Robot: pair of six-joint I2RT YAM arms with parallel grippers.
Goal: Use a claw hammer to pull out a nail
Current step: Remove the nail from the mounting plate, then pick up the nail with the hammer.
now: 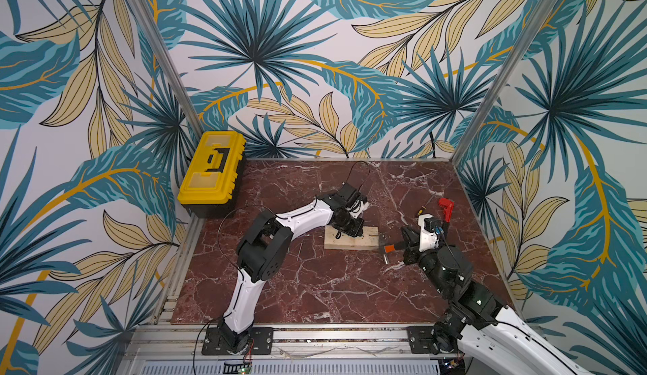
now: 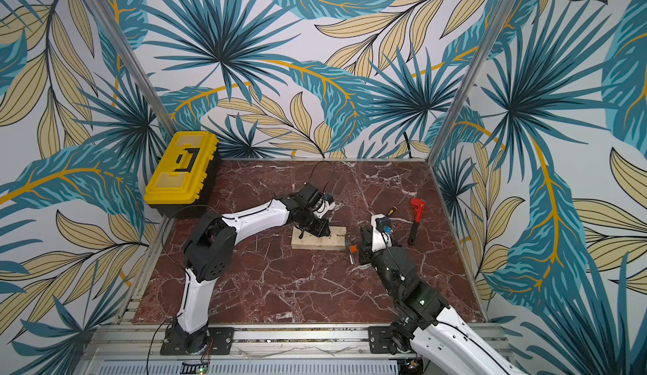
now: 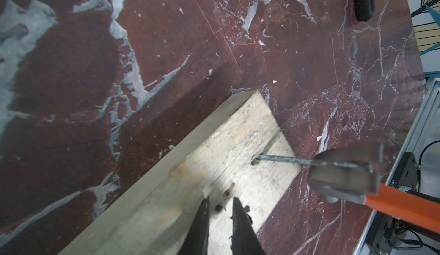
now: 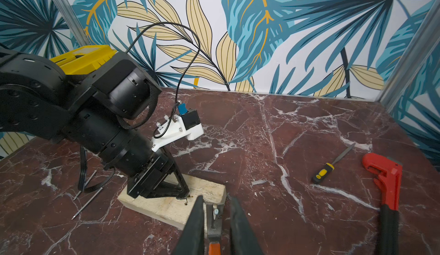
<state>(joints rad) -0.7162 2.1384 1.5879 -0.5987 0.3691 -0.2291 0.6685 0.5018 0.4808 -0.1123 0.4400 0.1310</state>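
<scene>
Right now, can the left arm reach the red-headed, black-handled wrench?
Probably not: left gripper rests on the pale wooden block, and the right gripper holding the orange-shafted claw hammer stands between.

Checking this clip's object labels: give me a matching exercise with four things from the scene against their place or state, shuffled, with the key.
Things:
1. claw hammer
2. nail
3. yellow toolbox
4. red wrench

Places or states:
A. lies flat on the marble tabletop, no gripper on it
B. handle clamped in the right gripper
C. lid shut, in the far corner by the wall
D. caught in the claw, tip at a hole in the wood block

Pairs: 1-B; 2-D; 3-C; 4-A
</scene>
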